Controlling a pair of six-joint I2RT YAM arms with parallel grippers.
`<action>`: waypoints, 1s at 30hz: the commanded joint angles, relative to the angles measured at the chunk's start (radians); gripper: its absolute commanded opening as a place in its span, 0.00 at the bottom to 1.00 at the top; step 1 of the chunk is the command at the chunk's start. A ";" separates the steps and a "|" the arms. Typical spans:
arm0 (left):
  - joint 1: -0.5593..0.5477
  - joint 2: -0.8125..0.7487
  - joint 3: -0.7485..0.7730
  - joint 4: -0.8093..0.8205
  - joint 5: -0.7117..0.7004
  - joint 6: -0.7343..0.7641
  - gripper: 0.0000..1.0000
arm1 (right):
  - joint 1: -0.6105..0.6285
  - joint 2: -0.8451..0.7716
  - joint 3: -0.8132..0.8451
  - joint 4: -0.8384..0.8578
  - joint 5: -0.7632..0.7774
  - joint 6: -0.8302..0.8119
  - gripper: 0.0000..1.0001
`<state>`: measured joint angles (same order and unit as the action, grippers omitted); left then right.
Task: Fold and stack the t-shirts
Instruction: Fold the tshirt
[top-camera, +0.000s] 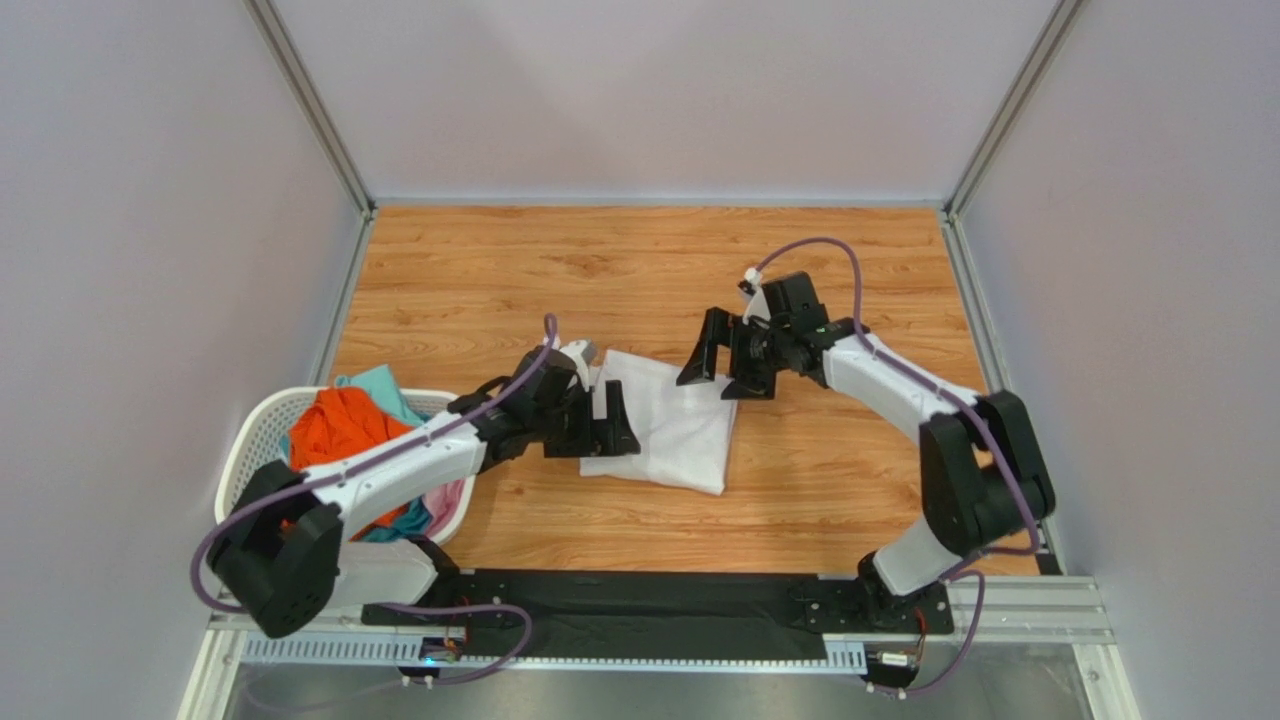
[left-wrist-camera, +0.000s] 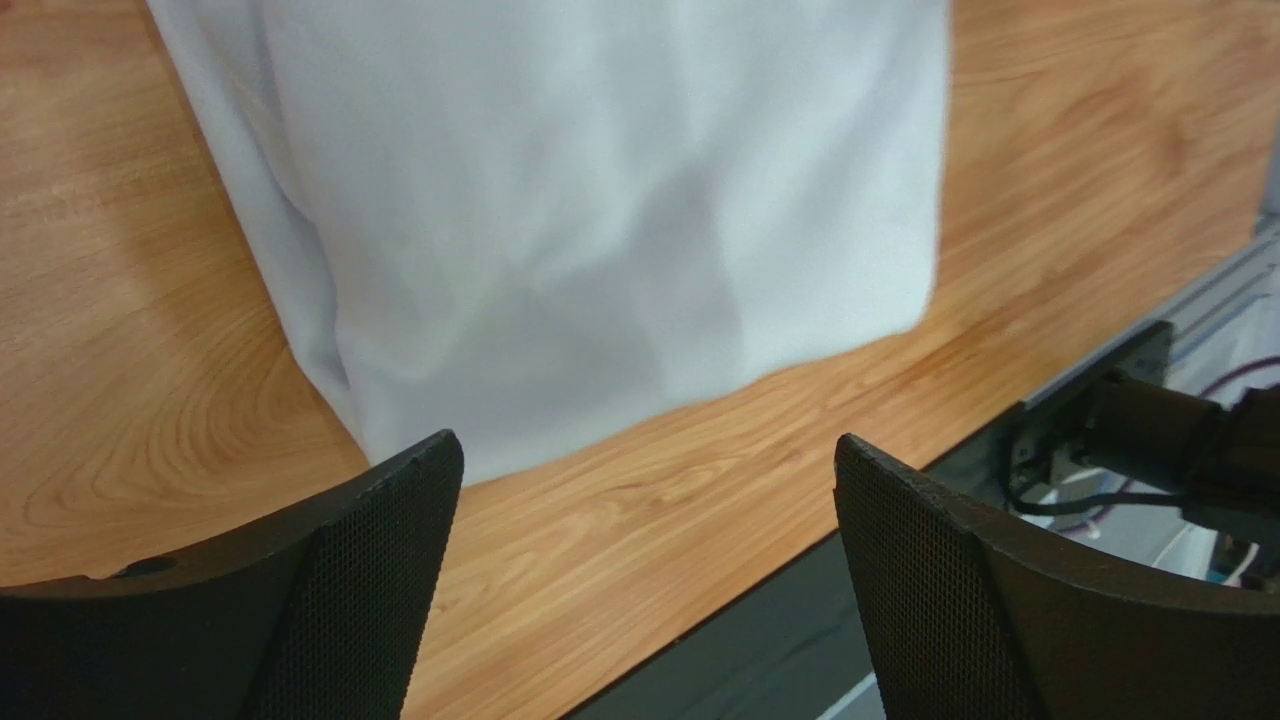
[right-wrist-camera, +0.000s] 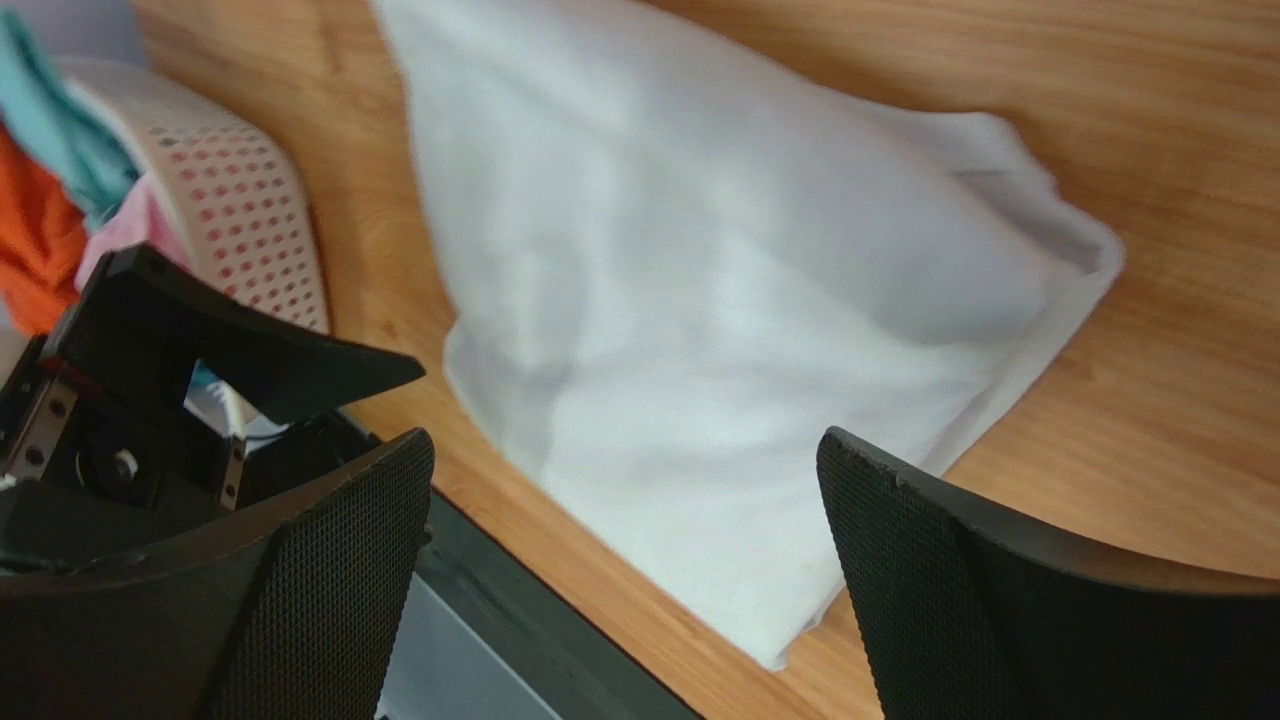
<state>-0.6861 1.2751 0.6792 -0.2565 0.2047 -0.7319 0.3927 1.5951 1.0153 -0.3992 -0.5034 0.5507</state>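
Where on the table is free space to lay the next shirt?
Bare table lies behind the white t-shirt, up to the back wall, and right of it toward the right arm. Crowded: the left side, with basket and left gripper.

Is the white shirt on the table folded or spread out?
Folded: the white t-shirt lies as a compact rectangle, no sleeves sticking out, with layered edges at one corner.
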 joint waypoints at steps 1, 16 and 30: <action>-0.015 -0.147 0.019 -0.043 -0.042 -0.020 1.00 | 0.069 -0.185 -0.093 0.052 -0.052 0.040 1.00; -0.038 -0.013 -0.027 0.134 0.070 -0.023 1.00 | 0.232 -0.275 -0.455 0.390 0.057 0.322 1.00; -0.036 0.156 -0.073 0.094 -0.037 -0.017 1.00 | 0.230 -0.198 -0.517 0.257 0.204 0.239 1.00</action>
<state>-0.7197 1.4036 0.6399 -0.1463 0.2108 -0.7513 0.6209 1.3914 0.5312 -0.0330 -0.4309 0.8513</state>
